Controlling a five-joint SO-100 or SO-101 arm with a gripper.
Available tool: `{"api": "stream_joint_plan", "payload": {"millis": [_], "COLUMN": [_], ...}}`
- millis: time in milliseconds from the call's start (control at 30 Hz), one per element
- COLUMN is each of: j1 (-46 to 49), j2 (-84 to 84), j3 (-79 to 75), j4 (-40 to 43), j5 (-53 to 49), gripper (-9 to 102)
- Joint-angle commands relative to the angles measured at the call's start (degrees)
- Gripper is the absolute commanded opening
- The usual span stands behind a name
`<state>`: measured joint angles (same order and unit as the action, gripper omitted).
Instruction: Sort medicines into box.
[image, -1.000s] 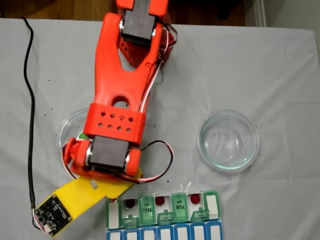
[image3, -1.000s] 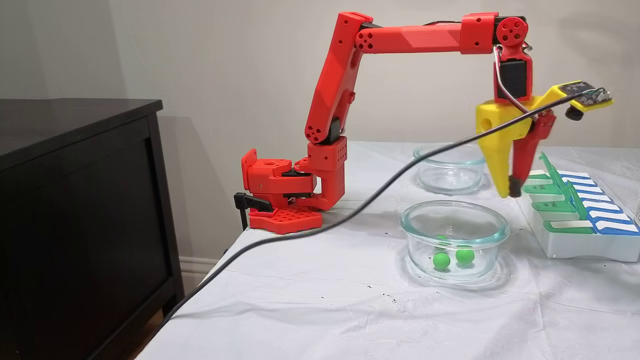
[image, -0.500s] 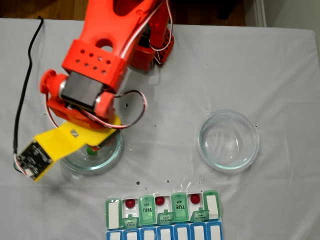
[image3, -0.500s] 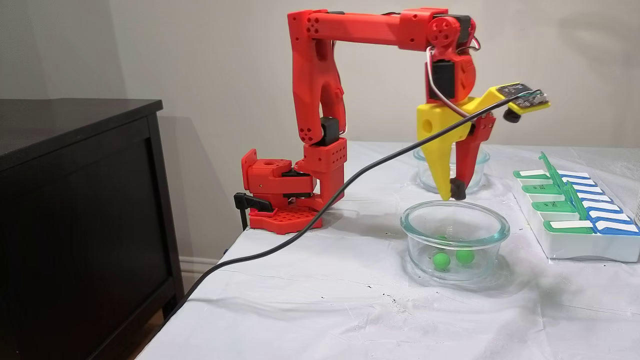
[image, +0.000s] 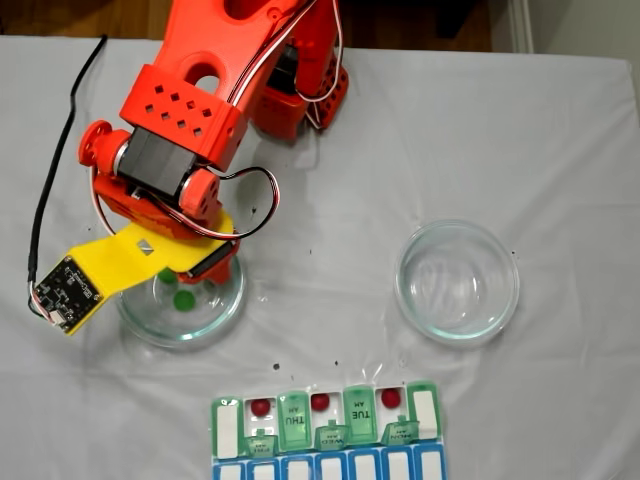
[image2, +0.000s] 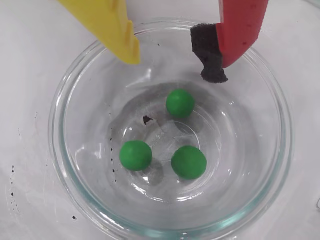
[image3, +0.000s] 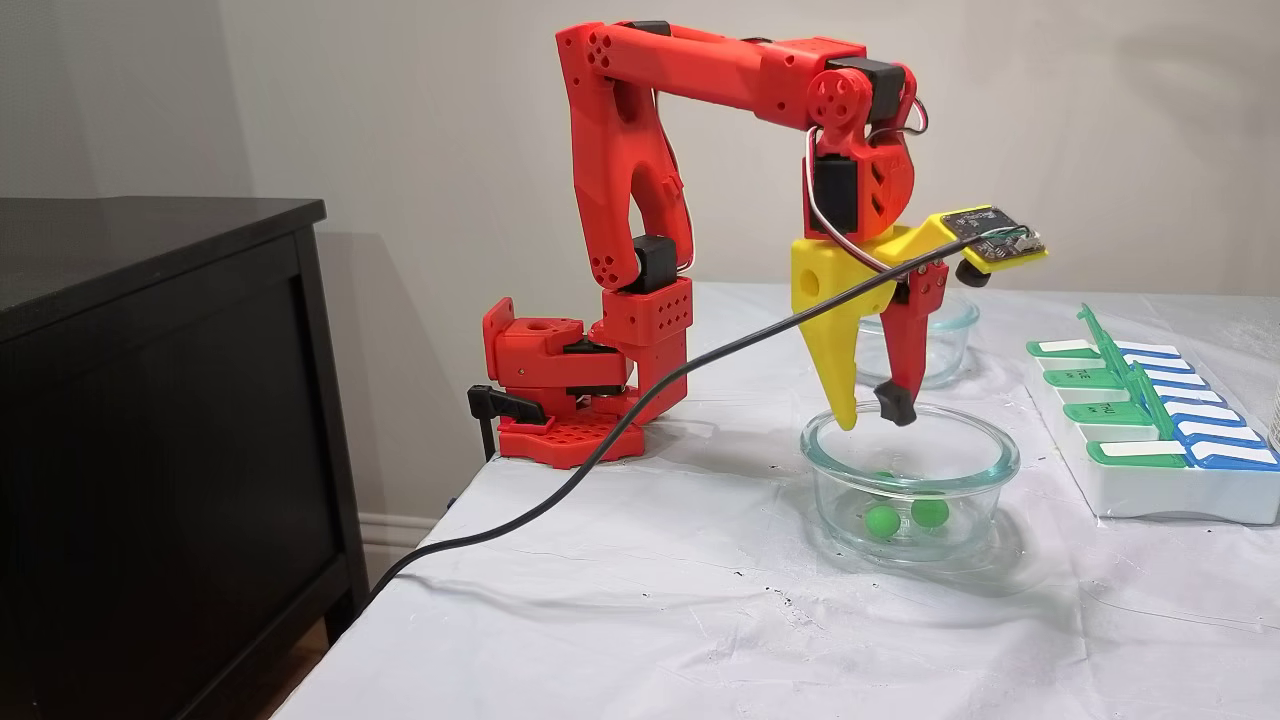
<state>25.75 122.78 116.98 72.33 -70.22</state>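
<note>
With the gripper (image2: 172, 62) held open and empty above the glass dish (image2: 65, 165), it should be lowered straight so one green ball (image2: 180, 103) is straddled, clear of the rim, before transfer to the pill box (image: 425, 410).

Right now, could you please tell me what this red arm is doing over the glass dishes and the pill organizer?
The red arm's gripper hangs open at the rim of a round clear glass dish, empty, with its yellow and red fingers apart. Three bright green balls lie in that dish, untouched. Three dark red balls already sit in open compartments of the green-lidded pill organizer. The other glass dish holds nothing.
</note>
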Motion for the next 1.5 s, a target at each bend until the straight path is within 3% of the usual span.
{"api": "stream_joint_plan", "payload": {"millis": [0, 1067, 1467], "j1": [0.00, -0.35, -1.85], "j2": [2.20, -3.87, -10.46], "j3": [0.44, 7.65, 5.19], "j4": [-3.16, -12.92, -10.28], "j5": [0.53, 2.90, 4.04], "gripper": [21, 27, 25]}}
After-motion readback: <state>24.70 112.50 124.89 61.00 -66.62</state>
